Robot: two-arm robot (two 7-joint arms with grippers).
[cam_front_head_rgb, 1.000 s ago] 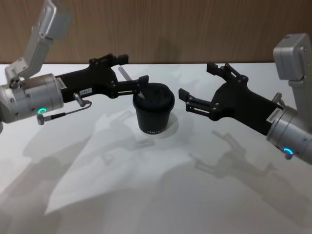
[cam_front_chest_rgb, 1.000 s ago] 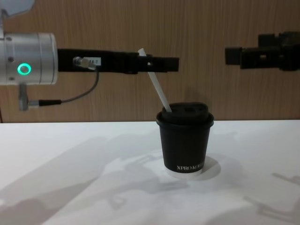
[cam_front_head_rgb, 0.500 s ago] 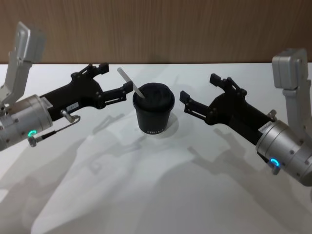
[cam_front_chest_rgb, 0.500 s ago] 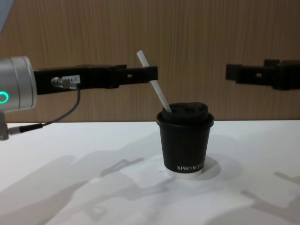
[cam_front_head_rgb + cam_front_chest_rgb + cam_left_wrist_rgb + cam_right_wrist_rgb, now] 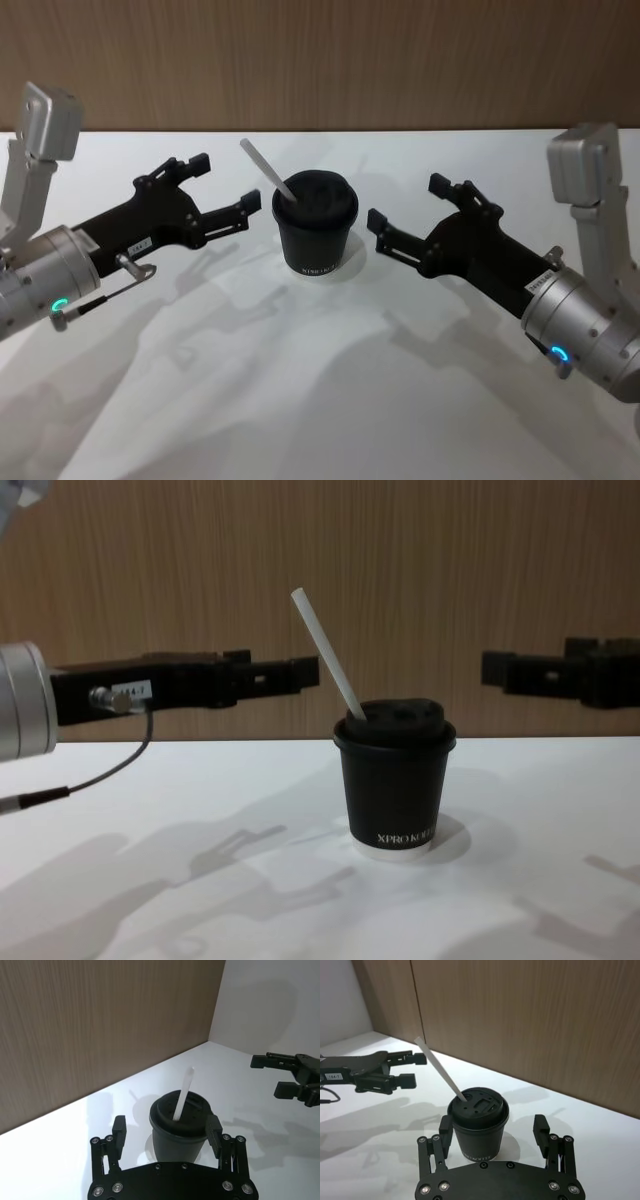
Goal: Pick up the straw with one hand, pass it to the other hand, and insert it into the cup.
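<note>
Head view: straw point(image 5: 268, 172) is standing tilted in the lid of the cup point(image 5: 315, 238) on the table point(image 5: 300, 400), so insertion is looking done. Left pincer point(image 5: 222, 190) and right pincer point(image 5: 405, 212) are flanking the cup, both spread wide, gripping nothing. Next move, likely: both arms retreating without clipping the straw. Count: one straw, one cup, two pincers.

From my chest camera I see the cup point(image 5: 394, 778) upright on the white tabletop point(image 5: 150, 800), the straw point(image 5: 328, 655) stuck in its lid and leaning toward my left. My left gripper point(image 5: 300, 672) hangs just beside the straw, apart from it. My right gripper point(image 5: 500, 670) holds level, well off the cup.
</note>
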